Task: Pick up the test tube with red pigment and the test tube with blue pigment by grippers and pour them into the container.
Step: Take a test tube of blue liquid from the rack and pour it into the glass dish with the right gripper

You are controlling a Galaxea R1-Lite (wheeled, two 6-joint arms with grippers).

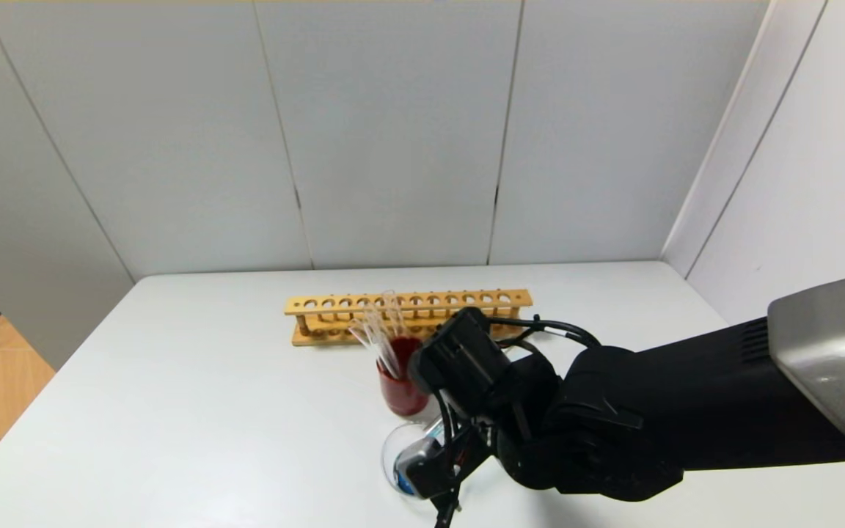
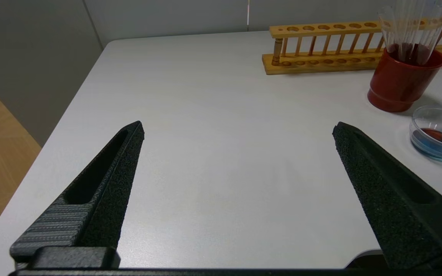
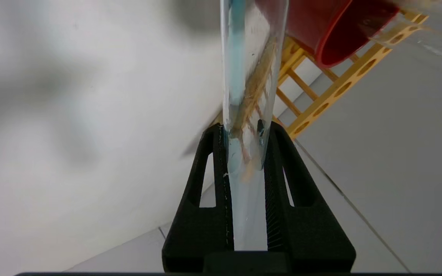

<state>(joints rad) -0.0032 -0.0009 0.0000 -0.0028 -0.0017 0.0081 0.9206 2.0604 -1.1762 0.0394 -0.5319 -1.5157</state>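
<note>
My right gripper (image 3: pixel 243 128) is shut on the test tube with blue pigment (image 3: pixel 249 57), a clear tube with a teal-blue streak running along its wall. In the head view this gripper (image 1: pixel 459 458) hangs over the container (image 1: pixel 393 455), a low clear glass dish in front of the red cup, and hides most of it. The left wrist view shows the container (image 2: pixel 437 134) holding blue liquid with a red patch. I cannot pick out the test tube with red pigment. My left gripper (image 2: pixel 238 128) is open and empty, low over bare table to the left.
A dark red cup (image 1: pixel 400 385) holds several clear tubes (image 1: pixel 378 330) just behind the container. A wooden tube rack (image 1: pixel 408 315) stands behind the cup. The white table (image 1: pixel 210 411) ends at grey walls behind and on the right.
</note>
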